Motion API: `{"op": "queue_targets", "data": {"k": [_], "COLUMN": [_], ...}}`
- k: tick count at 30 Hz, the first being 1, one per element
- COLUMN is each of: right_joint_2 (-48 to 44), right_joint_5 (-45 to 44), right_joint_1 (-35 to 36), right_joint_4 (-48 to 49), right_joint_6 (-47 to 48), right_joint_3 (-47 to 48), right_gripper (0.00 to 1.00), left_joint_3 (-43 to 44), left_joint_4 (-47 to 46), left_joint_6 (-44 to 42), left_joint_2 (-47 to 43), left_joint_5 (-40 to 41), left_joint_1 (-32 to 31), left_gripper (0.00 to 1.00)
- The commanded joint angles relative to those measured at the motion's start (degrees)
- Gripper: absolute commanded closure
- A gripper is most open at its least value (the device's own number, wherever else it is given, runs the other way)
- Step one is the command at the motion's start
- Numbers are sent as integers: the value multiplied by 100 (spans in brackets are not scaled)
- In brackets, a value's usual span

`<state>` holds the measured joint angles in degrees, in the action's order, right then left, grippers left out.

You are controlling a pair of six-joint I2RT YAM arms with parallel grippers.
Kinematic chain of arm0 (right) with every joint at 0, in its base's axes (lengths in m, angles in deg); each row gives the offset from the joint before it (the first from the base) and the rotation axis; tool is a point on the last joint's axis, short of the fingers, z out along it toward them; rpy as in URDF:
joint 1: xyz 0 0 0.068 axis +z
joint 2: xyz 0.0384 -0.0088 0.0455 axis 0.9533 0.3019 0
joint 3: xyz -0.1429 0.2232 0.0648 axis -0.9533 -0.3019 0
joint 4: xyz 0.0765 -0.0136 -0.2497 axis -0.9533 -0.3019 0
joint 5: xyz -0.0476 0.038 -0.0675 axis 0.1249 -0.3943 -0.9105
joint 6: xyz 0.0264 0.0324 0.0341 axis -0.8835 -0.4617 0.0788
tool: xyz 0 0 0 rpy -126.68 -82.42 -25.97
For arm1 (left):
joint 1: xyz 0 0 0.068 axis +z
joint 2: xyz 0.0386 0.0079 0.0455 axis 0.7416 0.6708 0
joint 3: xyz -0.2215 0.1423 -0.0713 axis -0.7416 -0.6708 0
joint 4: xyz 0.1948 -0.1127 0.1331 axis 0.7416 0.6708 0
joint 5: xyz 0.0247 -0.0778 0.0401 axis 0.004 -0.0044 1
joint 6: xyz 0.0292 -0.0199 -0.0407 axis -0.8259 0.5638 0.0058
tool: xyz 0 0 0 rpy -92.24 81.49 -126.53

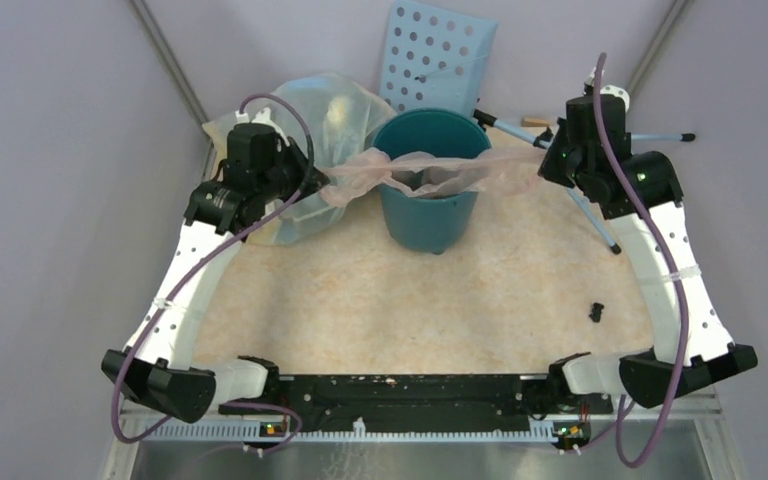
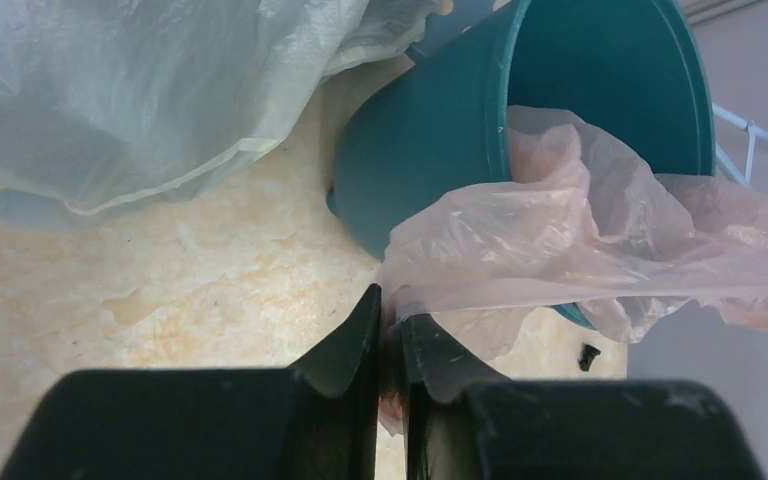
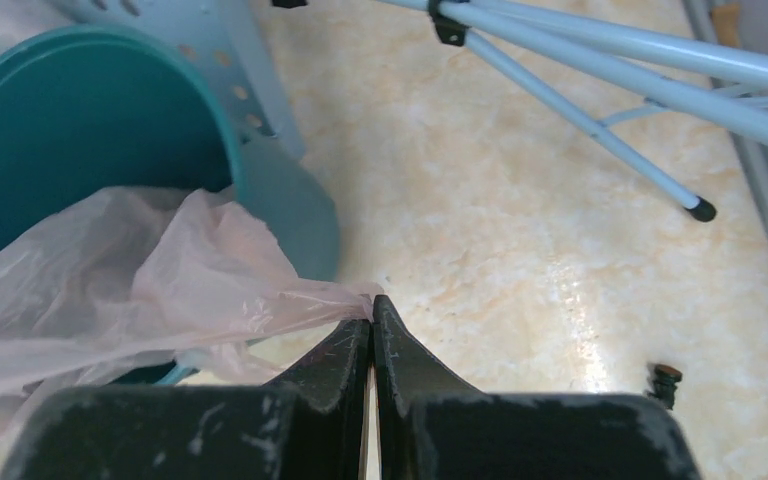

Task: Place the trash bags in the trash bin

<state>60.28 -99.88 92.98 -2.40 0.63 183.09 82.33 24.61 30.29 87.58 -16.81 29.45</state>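
The teal trash bin (image 1: 430,200) stands upright at the back middle of the table. One pale-pink trash bag (image 1: 415,168) is stretched across its rim, sagging partly into the opening. My left gripper (image 1: 318,186) is left of the bin, shut on the bag's left end (image 2: 560,240), with bunched film pinched between the fingers (image 2: 360,340). My right gripper (image 1: 542,160) is right of the bin, shut on the bag's other end (image 3: 140,280) at the very fingertips (image 3: 390,335). From the wrist views the bin (image 2: 440,140) (image 3: 80,130) sits just ahead of each gripper (image 2: 390,305) (image 3: 372,305).
A large yellowish-clear sack (image 1: 330,110) (image 2: 110,90) bulges behind my left gripper, touching the bin's left side. A light-blue holed panel (image 1: 438,55) leans behind the bin. Light-blue rods (image 1: 590,210) (image 3: 600,60) lie at the right. A small black part (image 1: 597,311) lies near the right arm.
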Motion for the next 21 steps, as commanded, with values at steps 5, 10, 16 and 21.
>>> {"op": "queue_targets", "data": {"k": [5, 10, 16, 21], "right_joint_2": [366, 683, 1152, 1446], "right_joint_5": [-411, 392, 1592, 2701], "right_joint_1": [-486, -578, -850, -1062], "right_joint_4": [300, 723, 949, 1267], "right_joint_6": [589, 633, 235, 228], "right_joint_3": [393, 562, 575, 533], "right_gripper": [100, 93, 82, 47], "left_joint_3": [355, 622, 1129, 1404], "left_joint_4": [-207, -692, -855, -1042], "left_joint_6": [-537, -797, -968, -943], "left_joint_2": [370, 690, 1368, 1933], "left_joint_5": [-749, -834, -1215, -1520], "left_joint_1": [558, 649, 693, 773], "left_gripper": [82, 78, 73, 68]}}
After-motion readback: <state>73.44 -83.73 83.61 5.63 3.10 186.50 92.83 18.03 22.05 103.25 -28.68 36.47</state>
